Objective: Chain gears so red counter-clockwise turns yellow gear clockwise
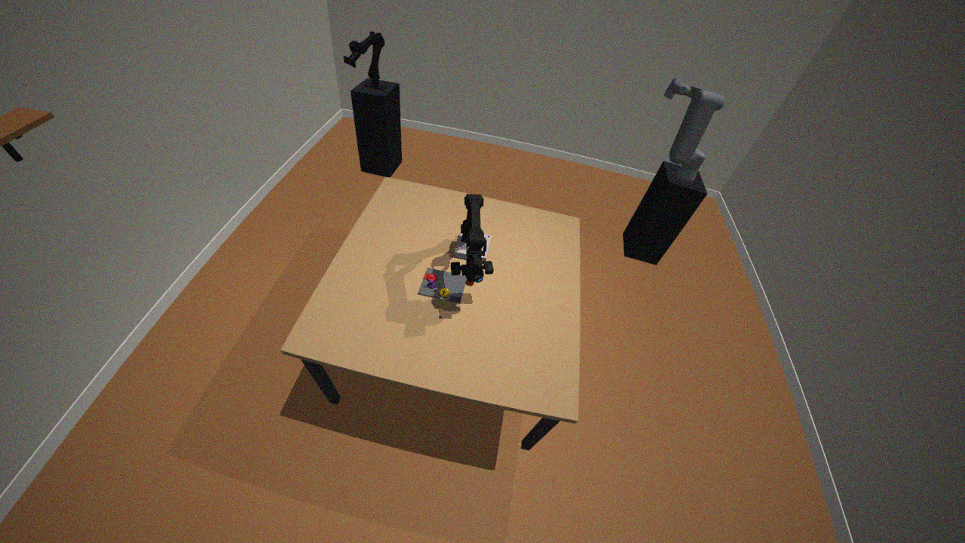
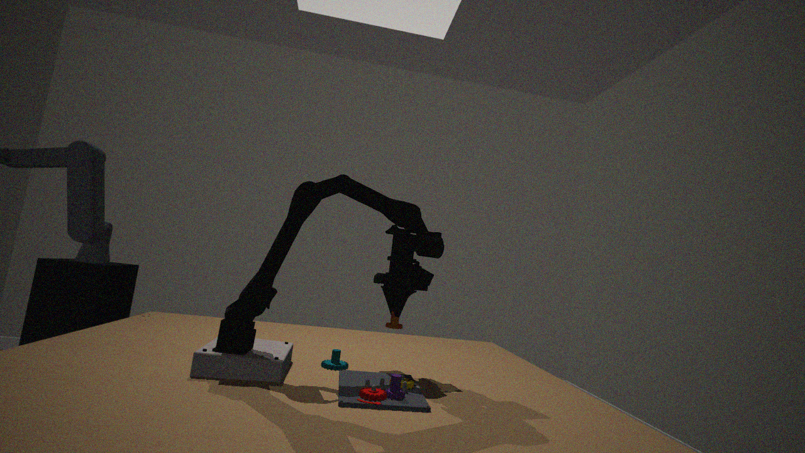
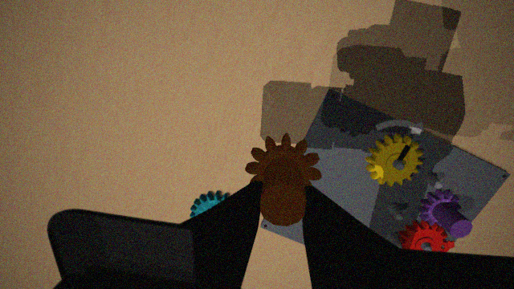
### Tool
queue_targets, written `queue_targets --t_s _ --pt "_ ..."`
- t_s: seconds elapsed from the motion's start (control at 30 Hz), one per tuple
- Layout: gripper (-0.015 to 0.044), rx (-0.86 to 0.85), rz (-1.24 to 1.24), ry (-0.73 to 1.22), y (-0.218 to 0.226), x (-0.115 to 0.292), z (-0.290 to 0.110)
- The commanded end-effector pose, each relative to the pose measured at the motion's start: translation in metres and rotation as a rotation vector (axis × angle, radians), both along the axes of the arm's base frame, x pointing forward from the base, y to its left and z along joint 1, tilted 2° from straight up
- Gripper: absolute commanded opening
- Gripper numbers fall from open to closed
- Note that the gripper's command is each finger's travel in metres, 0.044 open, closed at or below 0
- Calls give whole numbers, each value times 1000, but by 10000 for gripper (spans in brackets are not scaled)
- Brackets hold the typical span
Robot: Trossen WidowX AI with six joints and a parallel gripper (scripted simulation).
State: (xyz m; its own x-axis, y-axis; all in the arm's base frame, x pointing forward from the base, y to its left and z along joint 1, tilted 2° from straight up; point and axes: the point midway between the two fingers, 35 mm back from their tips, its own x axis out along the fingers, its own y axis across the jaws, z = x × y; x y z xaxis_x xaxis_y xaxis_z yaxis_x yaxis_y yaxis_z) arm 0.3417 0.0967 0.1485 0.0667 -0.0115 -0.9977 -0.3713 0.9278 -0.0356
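- The jaws were nearly closed, pinching the upright handle of an orange-brown gear, which hung toothed disc downward, clear of everything beneath, probably so it could drop straight over a peg
- Ahead of and below the jaws lay the grey board, where the red gear and yellow gear sat apart
- A purple gear stood beside the red one, its handle up; it looked placed as the first link, though I couldn't tell whether their teeth truly meshed
- By my reckoning two gears between red and yellow would give the wanted clockwise turn, so the held one was likely meant to close the gap
- A teal gear waited off the board, lower than the jaws and to one side, perhaps a spare
- Below the jaws spread the pale, wood-coloured desk, with the arm's shadow falling over part of the board, which could make pegs hard to read
- Far behind the jaws, dark pedestals carried two other arms in the dim, grey-walled room
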Motion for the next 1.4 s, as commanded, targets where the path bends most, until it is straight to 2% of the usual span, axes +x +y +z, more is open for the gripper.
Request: queue_targets --t_s 0.0,1.37 --pt "0 4 4 3 -7 3 -3" --pt "0 -3 6 0 -114 24 -35"
